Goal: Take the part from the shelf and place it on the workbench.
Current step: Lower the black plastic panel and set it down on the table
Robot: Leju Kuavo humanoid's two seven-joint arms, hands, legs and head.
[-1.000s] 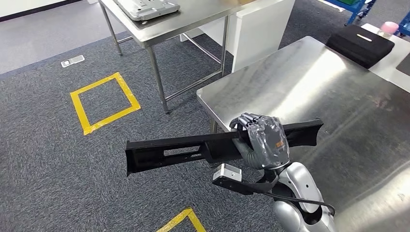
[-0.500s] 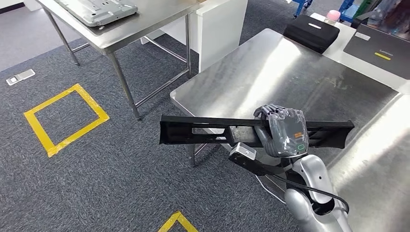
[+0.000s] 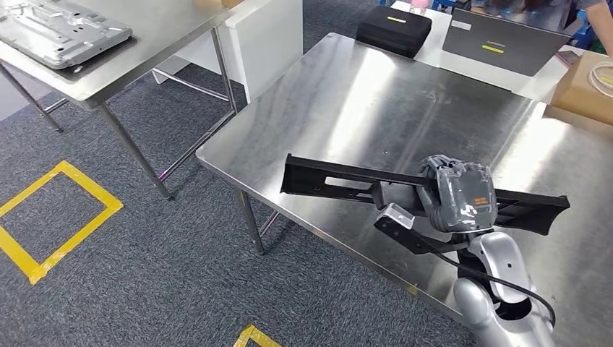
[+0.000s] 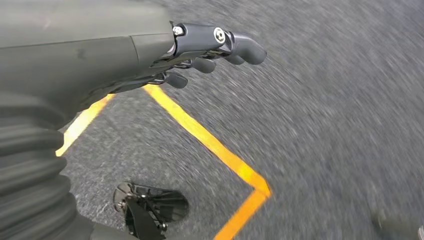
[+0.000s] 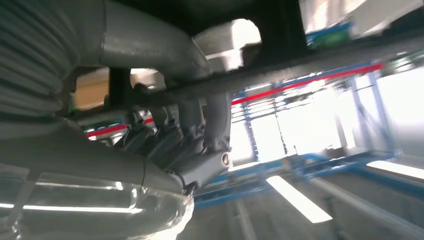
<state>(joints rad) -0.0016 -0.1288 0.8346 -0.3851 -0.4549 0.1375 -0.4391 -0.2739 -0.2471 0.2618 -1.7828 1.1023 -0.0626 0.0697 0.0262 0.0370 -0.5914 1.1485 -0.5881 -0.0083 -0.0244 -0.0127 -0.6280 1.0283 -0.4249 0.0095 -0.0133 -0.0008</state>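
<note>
A long black plastic part is held level above the near corner of the steel workbench. My right hand grips it near its middle, fingers wrapped over its upper edge. The right wrist view shows the fingers curled round a dark bar of the part. My left hand hangs over grey carpet with its fingers apart and nothing in them.
A second steel table with a grey metal plate stands at the back left. A black case, a laptop and a cardboard box lie along the workbench's far side. Yellow tape marks the carpet.
The whole view has swung, so the camera moved. The part and my right hand, earlier mostly over carpet beside the workbench, now hang above its near corner.
</note>
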